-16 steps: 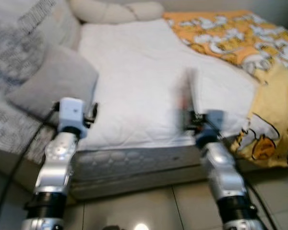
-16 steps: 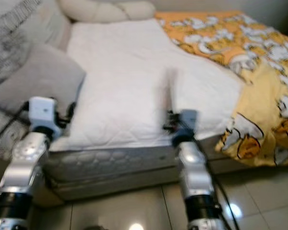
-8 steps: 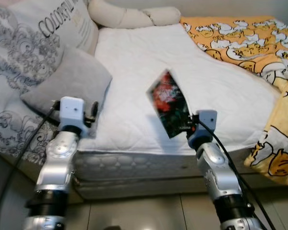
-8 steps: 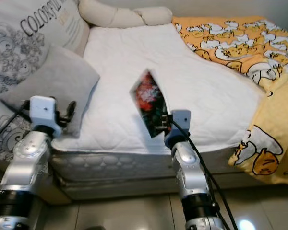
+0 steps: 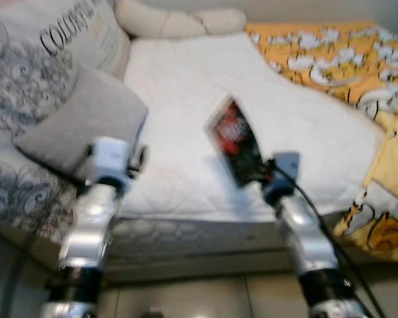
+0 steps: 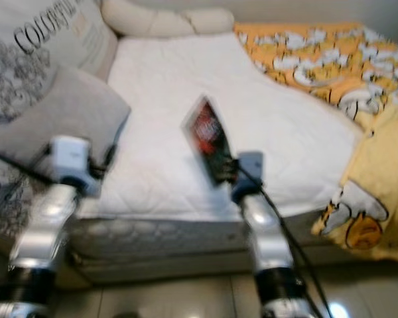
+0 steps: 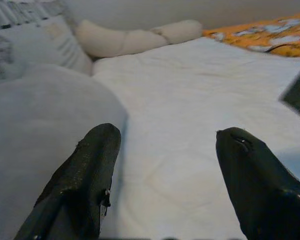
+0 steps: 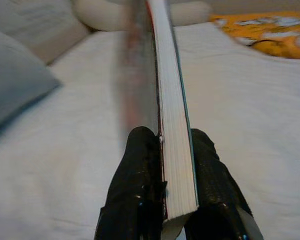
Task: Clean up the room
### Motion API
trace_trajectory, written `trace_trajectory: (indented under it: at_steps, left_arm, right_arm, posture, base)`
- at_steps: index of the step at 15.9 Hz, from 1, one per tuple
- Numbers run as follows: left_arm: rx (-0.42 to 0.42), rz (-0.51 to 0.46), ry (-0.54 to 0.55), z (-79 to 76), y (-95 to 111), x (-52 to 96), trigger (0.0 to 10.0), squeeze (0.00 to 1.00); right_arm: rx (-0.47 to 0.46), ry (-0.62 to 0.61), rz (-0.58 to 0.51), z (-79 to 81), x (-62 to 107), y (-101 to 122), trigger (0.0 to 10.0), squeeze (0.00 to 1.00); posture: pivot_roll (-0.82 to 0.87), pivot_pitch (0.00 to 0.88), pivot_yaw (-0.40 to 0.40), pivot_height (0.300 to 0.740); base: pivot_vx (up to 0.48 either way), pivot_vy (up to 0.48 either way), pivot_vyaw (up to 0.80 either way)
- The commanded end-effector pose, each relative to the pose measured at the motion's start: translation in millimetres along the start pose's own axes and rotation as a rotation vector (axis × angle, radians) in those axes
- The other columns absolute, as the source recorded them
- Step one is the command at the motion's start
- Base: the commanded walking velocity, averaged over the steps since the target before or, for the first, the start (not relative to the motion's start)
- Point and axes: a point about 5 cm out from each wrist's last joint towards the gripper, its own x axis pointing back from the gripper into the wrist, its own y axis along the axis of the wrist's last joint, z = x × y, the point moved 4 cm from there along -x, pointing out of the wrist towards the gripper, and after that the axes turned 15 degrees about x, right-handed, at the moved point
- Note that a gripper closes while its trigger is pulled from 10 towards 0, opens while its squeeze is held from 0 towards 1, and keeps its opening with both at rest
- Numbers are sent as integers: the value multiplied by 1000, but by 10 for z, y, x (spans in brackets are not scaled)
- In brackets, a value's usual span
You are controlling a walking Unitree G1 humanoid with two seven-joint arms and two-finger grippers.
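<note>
Right gripper (image 8: 165, 165): you are gripping the book (image 5: 235, 141) with both fingers (image 8: 137, 190) clamped against its covers, the page edge facing the wrist camera.
Book: you are holding it upright and tilted in the air, over the near edge of the bed (image 5: 186, 99); its dark cover with red print is facing left.
Left gripper (image 7: 165, 170): you are keeping the jaws wide apart with nothing between them, pointing over the near left part of the bed.
Grey pillow (image 5: 86, 122): it is lying on the left of the bed, just beside your left gripper.
Printed pillow (image 5: 46, 59): it is leaning at the far left, behind the grey pillow, with dark lettering and scrollwork.
Bolster (image 5: 179, 23): the cream roll is lying along the far end of the bed.
Blanket (image 5: 338, 59): the orange and yellow cartoon cover is spreading over the right side and hanging down to the floor (image 5: 205, 298).
Picture quality: both eye views are showing motion blur.
</note>
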Motion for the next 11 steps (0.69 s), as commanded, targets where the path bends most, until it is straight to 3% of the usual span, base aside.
trace_trajectory:
  at_steps: [1, 4, 11]
  left_arm:
    - [-8, -1, 24, 120, 35, 9, 10000, 0]
    - [-6, 0, 20, 110, 34, 0, 10000, 0]
    - [-6, -1, 11, 99, 43, -22, 10000, 0]
  right_arm:
    - [9, 2, -59, 7, -33, 166, 10000, 0]
    - [14, -1, -51, 4, -30, 152, 10000, 0]
    - [19, 28, -60, 37, -37, 167, 10000, 0]
  posture:
    - [61, 0, 3, 740]
    - [53, 0, 10, 740]
    - [53, 0, 17, 740]
  base:
    - [326, 0, 800]
    - [334, 0, 742]
    - [335, 0, 0]
